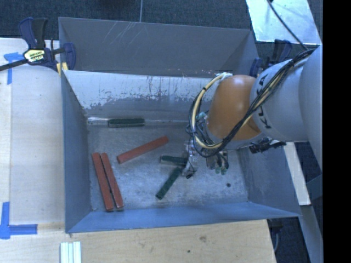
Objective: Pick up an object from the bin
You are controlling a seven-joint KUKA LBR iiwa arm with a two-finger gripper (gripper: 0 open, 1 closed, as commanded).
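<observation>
Grey metal bin (pixel 137 89), floor sparsely littered. Arm (pixel 299 100) is in from the right, w/ its orange cover (pixel 233 111) and cable loops hanging over centre-right.

You've got the tool (pixel 190 166) low over the bin floor, at the spot where two dark green sticks meet. The long green stick (pixel 168 184) runs diagonally down-left from it. The short green stick (pixel 172 159) lies near-level, pointing at it from the left. Tool tip looks touching or just beside the long one's upper end; can't say which.

Tool state: can't tell, wrist and cables hide too much, so don't log it open or closed. Nothing visibly gripped.

Other items, all well apart from the tool:
- angled red-brown bar (pixel 142 149), centre-left
- pair of red-brown bars (pixel 107 181), side by side and touching, near left wall
- third green stick (pixel 126 123), along foot of back wall

Step, my read: grasp stage, approx. halfway, no item off the floor yet. Nearest candidate is the long green stick's upper end, judged on position only.

Next move needs:
- tool set across one stick, not both, since the ends sit close together
- closing across the narrow width
- a straight lift clear of the short stick

Risk: a thin stick lying flat may slip or pivot out.
</observation>
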